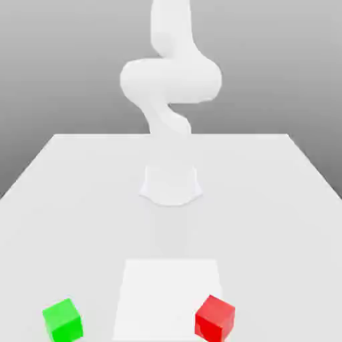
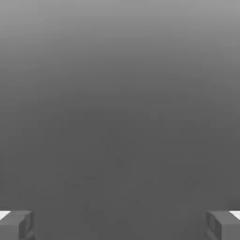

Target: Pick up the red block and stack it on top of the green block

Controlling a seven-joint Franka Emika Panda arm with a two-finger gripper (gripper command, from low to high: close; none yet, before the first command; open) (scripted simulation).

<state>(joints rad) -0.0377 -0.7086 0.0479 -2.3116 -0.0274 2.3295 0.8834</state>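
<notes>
The red block [image 1: 215,318] sits on the white table [image 1: 280,200] near its front edge, toward the exterior view's right. The green block [image 1: 63,320] rests on the same table near the front edge, toward the exterior view's left, well apart from the red one. In the hand view my gripper [image 2: 120,227] is open: its two grey fingertips [image 2: 16,225] stand far apart with nothing between them, and plain grey background lies beyond them. Neither block is touched.
The white arm [image 1: 170,80] rises from its round base [image 1: 171,184] at the table's middle. A pale white rectangular patch [image 1: 170,297] lies between the two blocks. The table's edges run along both sides and the back.
</notes>
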